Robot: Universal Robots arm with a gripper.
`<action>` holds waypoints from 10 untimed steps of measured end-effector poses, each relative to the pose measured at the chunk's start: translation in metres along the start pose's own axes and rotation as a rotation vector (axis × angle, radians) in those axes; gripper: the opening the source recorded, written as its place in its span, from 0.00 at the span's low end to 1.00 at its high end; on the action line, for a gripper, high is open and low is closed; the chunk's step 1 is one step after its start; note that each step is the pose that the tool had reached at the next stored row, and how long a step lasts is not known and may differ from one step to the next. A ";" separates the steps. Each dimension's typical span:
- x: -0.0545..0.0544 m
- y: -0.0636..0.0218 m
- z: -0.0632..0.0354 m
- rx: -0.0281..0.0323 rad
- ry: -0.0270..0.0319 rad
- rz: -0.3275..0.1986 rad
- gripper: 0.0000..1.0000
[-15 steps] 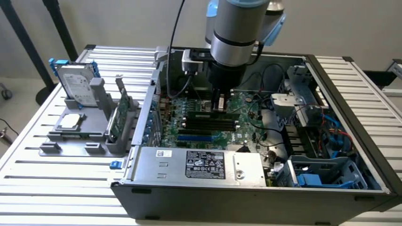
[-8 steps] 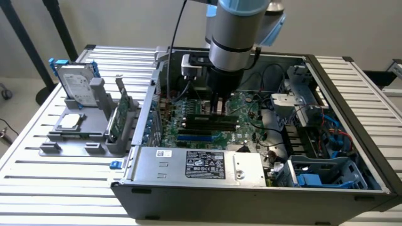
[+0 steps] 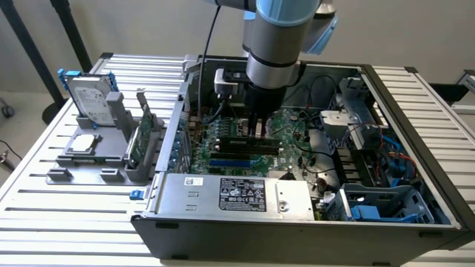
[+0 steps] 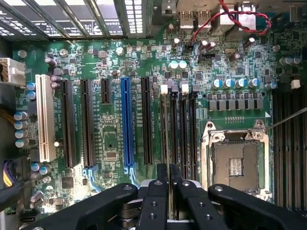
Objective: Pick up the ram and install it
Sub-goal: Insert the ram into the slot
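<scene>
Slatted metal counter [image 3: 44, 194] carries everything. On the exterior view's left I see a grey holder [image 3: 82, 167] keeping a hard drive [image 3: 90, 100] and a card [image 3: 141, 136] upright, I judge so that each can be taken from above. Next along is the open case [image 3: 297, 222], lying on its side so the board [image 4: 110, 139] faces up and the arm can come straight down.

My end effector [image 4: 169, 168] hangs low over the memory slots [image 4: 184, 129]. Its fingers are pressed nearly together, pinching the ram [image 4: 169, 139], which stands on edge between them and runs in line with one slot. Whether it touches that slot I cannot tell. Gripped by its flat faces, it can be pushed straight in, I judge. From the wrist I get the ram as a thin pale strip, edge-on, faces and chips hidden. Beyond the slots sits the bare CPU socket [image 4: 237, 163].
</scene>
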State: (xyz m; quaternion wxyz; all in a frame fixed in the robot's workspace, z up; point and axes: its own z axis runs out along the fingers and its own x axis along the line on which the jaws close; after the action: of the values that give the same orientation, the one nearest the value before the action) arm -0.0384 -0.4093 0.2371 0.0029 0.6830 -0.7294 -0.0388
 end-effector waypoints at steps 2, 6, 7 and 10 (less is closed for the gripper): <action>0.000 -0.0001 0.0011 -0.0001 -0.0003 0.000 0.14; 0.000 -0.0001 0.0025 -0.0008 0.0001 0.000 0.14; 0.000 -0.0001 0.0025 -0.0008 0.0002 0.000 0.14; 0.000 -0.0001 0.0028 -0.0007 -0.0001 0.000 0.14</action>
State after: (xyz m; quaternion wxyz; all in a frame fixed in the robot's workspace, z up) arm -0.0384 -0.4090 0.2343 0.0031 0.6830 -0.7294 -0.0391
